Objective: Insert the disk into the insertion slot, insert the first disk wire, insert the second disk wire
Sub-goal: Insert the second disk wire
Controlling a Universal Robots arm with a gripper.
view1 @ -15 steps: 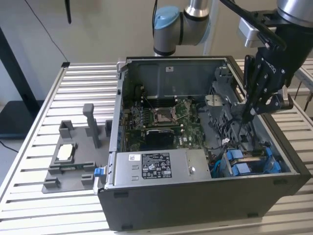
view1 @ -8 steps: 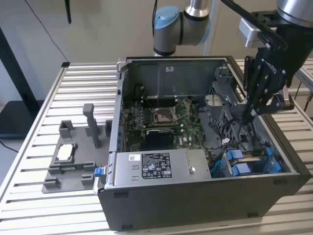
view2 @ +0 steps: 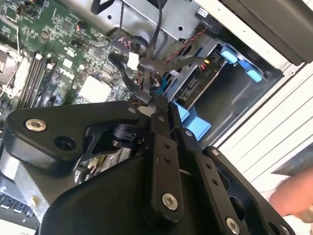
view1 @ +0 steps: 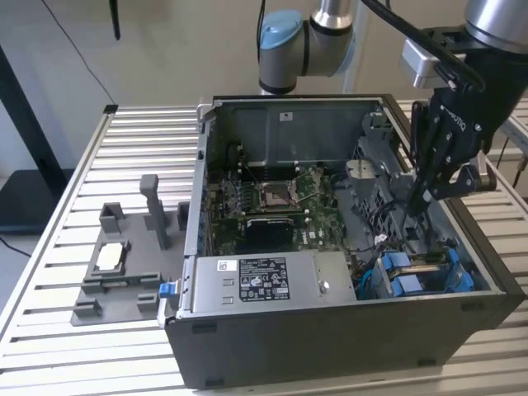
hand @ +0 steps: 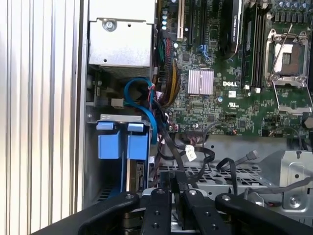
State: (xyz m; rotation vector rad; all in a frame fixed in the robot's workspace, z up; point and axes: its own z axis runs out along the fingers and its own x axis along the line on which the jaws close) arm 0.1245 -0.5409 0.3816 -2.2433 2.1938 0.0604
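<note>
The disk [view1: 410, 285] sits in the insertion slot [view1: 464, 262], at the front corner of the open computer case on the exterior view's right. Its blue carrier tabs [hand: 122, 145] face out of the grey cage [hand: 118, 117]. My gripper [view1: 422, 200] hangs inside the case just behind the cage. In both wrist views the gripper [view2: 157, 106] is shut on a black disk wire [view2: 146, 81] with a white tag. Seen in the first wrist view, that wire [hand: 172, 149] runs from between my fingers [hand: 159, 198] toward the motherboard. The disk's blue carrier [view2: 196, 123] lies close under the fingertips.
The silver power-supply box [view1: 264, 277] fills the left part of the case's front. The motherboard [view1: 272, 202] lies behind it, with loose cables [hand: 142, 93] beside the cage. A grey fixture [view1: 124, 268] stands on the slatted table at the exterior view's left. A person's hand [view2: 293, 198] is near the case's outer wall.
</note>
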